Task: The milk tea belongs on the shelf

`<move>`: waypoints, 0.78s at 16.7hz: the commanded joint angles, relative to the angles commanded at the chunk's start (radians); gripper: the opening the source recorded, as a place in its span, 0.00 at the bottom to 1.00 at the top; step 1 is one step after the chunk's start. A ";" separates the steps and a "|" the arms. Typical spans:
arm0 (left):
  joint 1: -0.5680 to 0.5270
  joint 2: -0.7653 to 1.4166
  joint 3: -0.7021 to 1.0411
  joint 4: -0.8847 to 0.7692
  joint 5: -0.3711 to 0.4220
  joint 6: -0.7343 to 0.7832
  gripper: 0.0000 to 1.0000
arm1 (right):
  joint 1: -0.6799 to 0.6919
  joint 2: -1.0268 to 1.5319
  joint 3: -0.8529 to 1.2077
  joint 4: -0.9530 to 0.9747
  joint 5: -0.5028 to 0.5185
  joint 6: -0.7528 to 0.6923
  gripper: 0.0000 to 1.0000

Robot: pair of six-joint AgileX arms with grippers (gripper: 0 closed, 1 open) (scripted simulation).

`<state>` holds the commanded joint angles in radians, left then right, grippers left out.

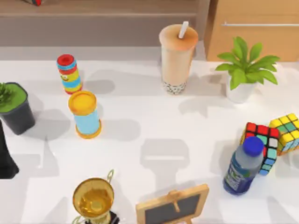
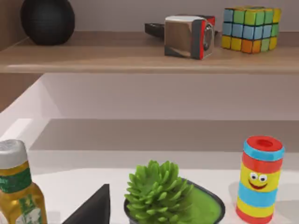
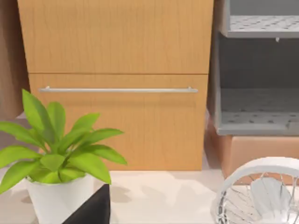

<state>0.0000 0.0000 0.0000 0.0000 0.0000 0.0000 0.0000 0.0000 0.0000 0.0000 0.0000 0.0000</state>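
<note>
Jaws cannot be judged on either arm: a dark piece of the left arm (image 1: 6, 158) is showing at the left edge of the top view, and nothing there is revealing whether its fingers are apart or together. The milk tea (image 1: 177, 58) is standing upright in the upper middle of the top view, its long axis vertical, straw pointing up, just in front of the shelf (image 1: 98, 21) that is running along the upper left. It is sitting right of centre, near the leafy plant (image 1: 245, 70), so I am judging the right arm nearer, though that arm's position is uncertain.
</note>
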 joint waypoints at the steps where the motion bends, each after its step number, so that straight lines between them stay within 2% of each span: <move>1: 0.000 0.000 0.000 0.000 0.000 0.000 1.00 | 0.000 0.000 0.000 0.000 0.000 0.000 1.00; 7: -0.053 0.138 0.078 0.071 -0.052 0.006 1.00 | 0.000 0.000 0.000 0.000 0.000 0.000 1.00; 13: -0.222 0.565 0.322 0.294 -0.212 0.017 1.00 | 0.000 0.000 0.000 0.000 0.000 0.000 1.00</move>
<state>-0.2225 0.5647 0.3222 0.2937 -0.2124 0.0174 0.0000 0.0000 0.0000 0.0000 0.0000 0.0000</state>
